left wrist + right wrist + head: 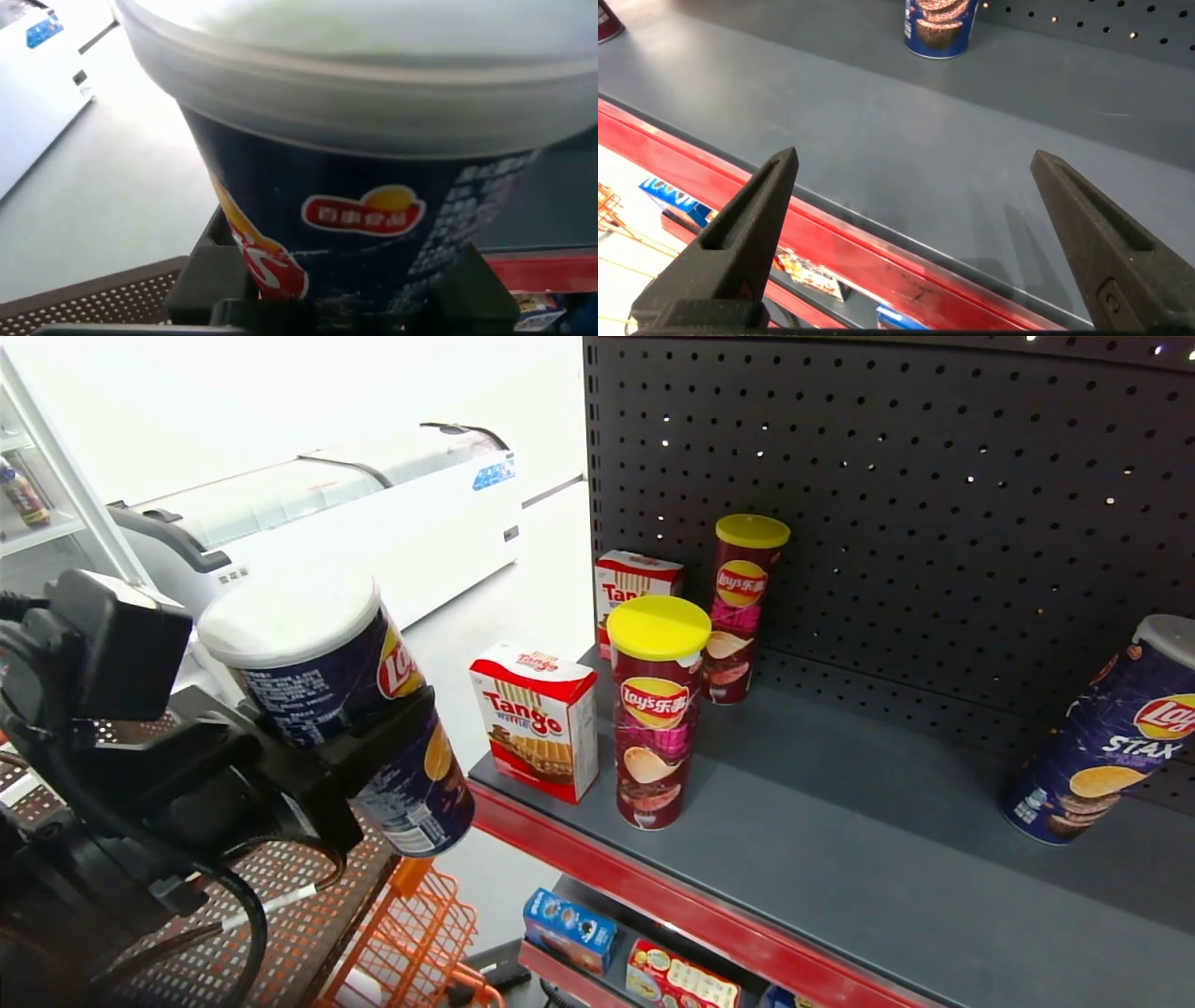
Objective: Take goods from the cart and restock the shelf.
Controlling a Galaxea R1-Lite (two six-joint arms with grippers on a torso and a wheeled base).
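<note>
1. Closest to the head camera, on the robot's left, the left gripper (373,742) has its fingers pinching a dark blue crisp can (317,663) round the middle. The can's white lid is up and the can is slightly tilted. It hangs above the orange wire cart (411,933), just short of the shelf (840,821), probably lifted out for restocking. On the shelf stand a front maroon can (656,709) with a yellow lid, a second one behind it, and two red-and-white wafer boxes (537,723). Well apart at the right is a matching blue can (1102,747), likely the spot where the held one belongs. The can labels carry a round red-and-yellow logo and pictured crisps.

2. Left wrist view: the dark blue crisp can (355,187) is seen close up, with black fingers (210,275) pressing on either side of its body. Its label shows a red oval under a yellow shape; the small white print is too blurred to read.

3. Right wrist view: the right gripper (915,243) has its fingers spread wide with nothing between them. It hovers over the grey shelf board near the red front edge (878,257), seemingly waiting. The matching blue can (938,23) stands farther back.
</note>
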